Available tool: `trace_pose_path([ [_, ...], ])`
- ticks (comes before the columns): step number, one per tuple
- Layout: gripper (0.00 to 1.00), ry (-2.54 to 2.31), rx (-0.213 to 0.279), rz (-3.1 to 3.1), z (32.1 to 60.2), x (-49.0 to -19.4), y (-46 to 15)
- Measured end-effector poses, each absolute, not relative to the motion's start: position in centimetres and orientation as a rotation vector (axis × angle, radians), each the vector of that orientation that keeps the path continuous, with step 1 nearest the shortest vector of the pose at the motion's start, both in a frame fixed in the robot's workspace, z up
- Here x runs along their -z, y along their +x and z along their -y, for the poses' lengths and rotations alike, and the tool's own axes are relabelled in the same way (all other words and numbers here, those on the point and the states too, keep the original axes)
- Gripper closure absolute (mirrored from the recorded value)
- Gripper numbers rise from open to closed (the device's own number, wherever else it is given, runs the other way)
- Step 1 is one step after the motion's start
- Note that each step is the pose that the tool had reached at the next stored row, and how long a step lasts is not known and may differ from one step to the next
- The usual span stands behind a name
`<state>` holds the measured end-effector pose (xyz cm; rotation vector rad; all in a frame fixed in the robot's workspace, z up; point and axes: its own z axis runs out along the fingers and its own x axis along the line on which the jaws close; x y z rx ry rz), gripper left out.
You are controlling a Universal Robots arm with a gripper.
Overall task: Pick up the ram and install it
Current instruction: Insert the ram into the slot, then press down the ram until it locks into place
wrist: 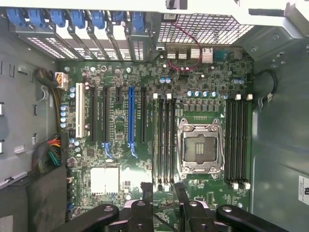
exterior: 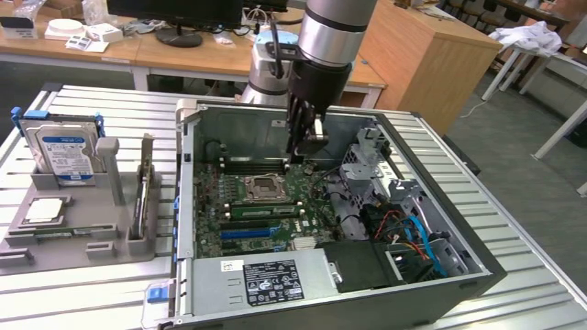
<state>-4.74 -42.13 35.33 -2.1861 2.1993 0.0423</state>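
Observation:
My gripper [exterior: 307, 157] hangs inside the open computer case [exterior: 188, 206], above the motherboard [exterior: 266, 206] at its far edge. In the wrist view its two dark fingers [wrist: 146, 193] stand apart, and bare board shows between them at the gripper [wrist: 164, 193], so it is open and holds nothing. What looks like the ram [exterior: 261, 210], a slim green stick, stands on edge in the slots beside the CPU socket [exterior: 266, 185]. From straight above, the wrist view shows those slots [wrist: 164, 142] as thin dark lines next to the socket [wrist: 200, 145].
A grey tray [exterior: 64, 244] on the exterior view's left holds a hard drive [exterior: 62, 152], an upright expansion card [exterior: 144, 189] and a silver chip [exterior: 44, 210]. Case walls, the power supply [exterior: 271, 282] and cables [exterior: 413, 237] hem in the board. Desks stand behind.

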Motion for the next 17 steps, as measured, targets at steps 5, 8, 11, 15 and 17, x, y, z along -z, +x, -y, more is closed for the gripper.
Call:
trace_pose_path([
  [5, 0.69, -2.186, -0.042, -2.199, 42.12, -35.43, -4.73],
  [8, 0.69, -2.186, -0.042, -2.199, 42.13, -35.44, -4.73],
  [11, 0.69, -2.186, -0.042, -2.199, 42.13, -35.44, -4.74],
  [15, 0.69, -2.186, -0.042, -2.199, 42.13, -35.44, -4.73],
  [17, 0.69, -2.186, -0.042, -2.199, 42.13, -35.43, -4.74],
])
